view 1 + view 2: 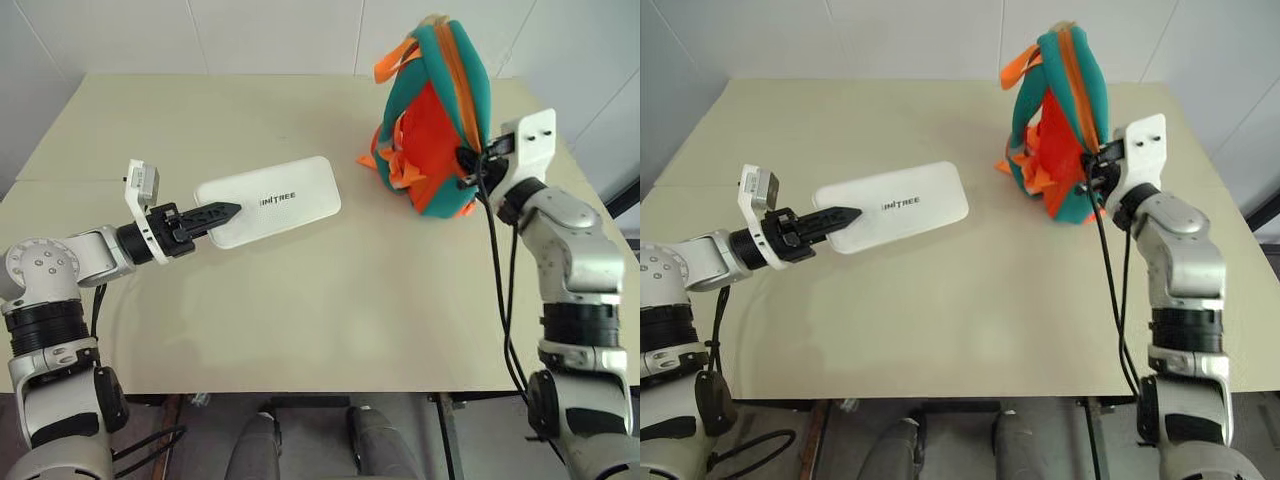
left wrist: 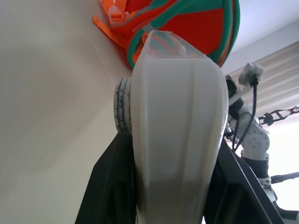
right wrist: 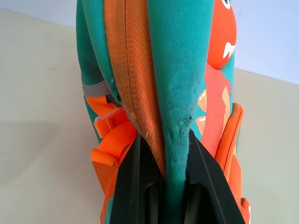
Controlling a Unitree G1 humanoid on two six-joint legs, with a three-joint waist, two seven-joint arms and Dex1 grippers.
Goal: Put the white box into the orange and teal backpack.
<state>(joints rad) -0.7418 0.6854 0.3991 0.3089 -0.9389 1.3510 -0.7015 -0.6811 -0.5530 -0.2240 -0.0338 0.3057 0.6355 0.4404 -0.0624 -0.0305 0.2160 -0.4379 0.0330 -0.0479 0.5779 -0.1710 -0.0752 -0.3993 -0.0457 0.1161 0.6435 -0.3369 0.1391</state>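
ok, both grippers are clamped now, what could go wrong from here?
1. The left gripper pinches only one end of the flat white plastic box, so the long free end could sag or twist out when lifted.
2. The right gripper holds just a thin fold of the teal and orange fabric backpack; it may slip, or the upright bag may topple.
3. No opening for the box is visible yet.

The table (image 1: 300, 320) lies bare across its whole near half and between the box (image 1: 268, 200) and the backpack (image 1: 435, 120), leaving a narrow gap there. The backpack stands upright at the far right, with the right gripper (image 1: 468, 165) clamped on its edge, blocking approach from that side.
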